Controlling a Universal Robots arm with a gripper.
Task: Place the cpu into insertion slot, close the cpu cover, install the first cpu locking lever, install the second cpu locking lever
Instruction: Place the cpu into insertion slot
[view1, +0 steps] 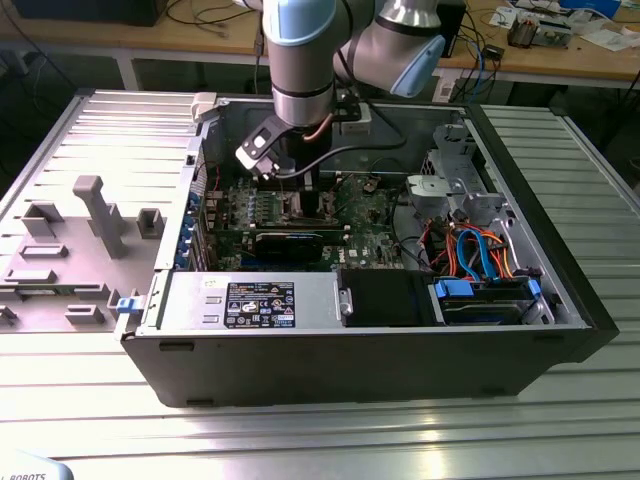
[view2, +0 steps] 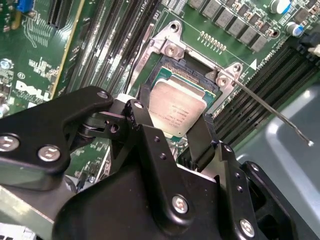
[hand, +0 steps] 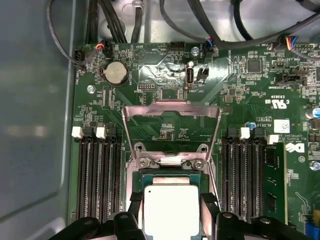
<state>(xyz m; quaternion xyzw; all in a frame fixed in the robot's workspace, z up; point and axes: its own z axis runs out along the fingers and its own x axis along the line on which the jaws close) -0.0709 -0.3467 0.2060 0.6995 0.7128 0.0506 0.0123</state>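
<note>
End effector (view2: 172, 120): black, two-fingered, lowered into the open computer case (view1: 370, 360) at the centre of the exterior view. Its fingers (view2: 144, 107) are closed against opposite edges of the cpu (view2: 177, 112).
Cpu: silvery top, pinched level over the insertion slot (view2: 197, 70). I cannot tell whether it is fully seated.
Cpu cover (hand: 171, 106): swung up and open, mid-frame in the first wrist view.
Locking lever (view2: 272, 112): thin rod, angled away from the slot, at the right of the second wrist view.
Motherboard (hand: 165, 75): green.
Tabletop (view1: 300, 440): ribbed metal, carrying the case.
</note>
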